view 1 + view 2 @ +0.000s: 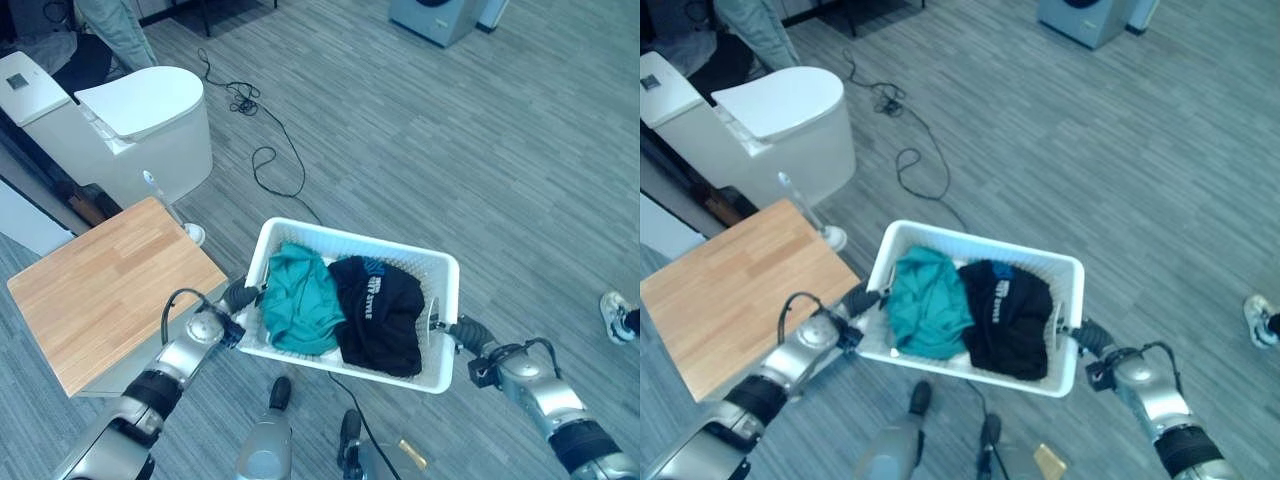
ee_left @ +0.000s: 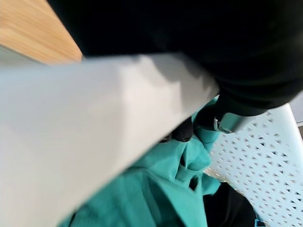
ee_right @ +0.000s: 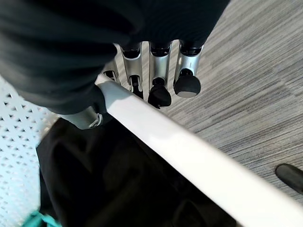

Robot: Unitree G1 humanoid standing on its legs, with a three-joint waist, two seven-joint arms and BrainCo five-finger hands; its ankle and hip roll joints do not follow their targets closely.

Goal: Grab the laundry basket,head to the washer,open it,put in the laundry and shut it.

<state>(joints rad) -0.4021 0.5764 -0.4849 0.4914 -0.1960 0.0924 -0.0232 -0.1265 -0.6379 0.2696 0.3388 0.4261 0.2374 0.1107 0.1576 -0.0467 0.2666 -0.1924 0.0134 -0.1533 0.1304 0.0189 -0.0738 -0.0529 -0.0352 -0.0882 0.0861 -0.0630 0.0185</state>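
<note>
The robot has the white basket (image 1: pixel 352 300) up off the floor, carried between its two hands, so the grab looks done and the walk to the washer is the step in hand. The left hand (image 1: pixel 238 296) grips the basket's left rim, its fingers mostly hidden behind that rim in the wrist view, so I cannot tell just how they close; the right hand (image 3: pixel 142 75) has its fingers (image 3: pixel 159 94) outside the right rim with the thumb inside it, clamped on. Inside lie a teal garment (image 1: pixel 300 298) and a black one (image 1: pixel 380 312), side by side. The washer (image 1: pixel 437 18) stands well off across the room at the far edge, so next it must turn and walk that way, keeping the basket level. Underfoot is grey plank floor (image 1: pixel 480 160); a wooden bench (image 1: pixel 105 290) sits just left of the basket, a white toilet (image 1: pixel 130 125) beyond it, and a black cable (image 1: pixel 265 150) trails over the floor.
</note>
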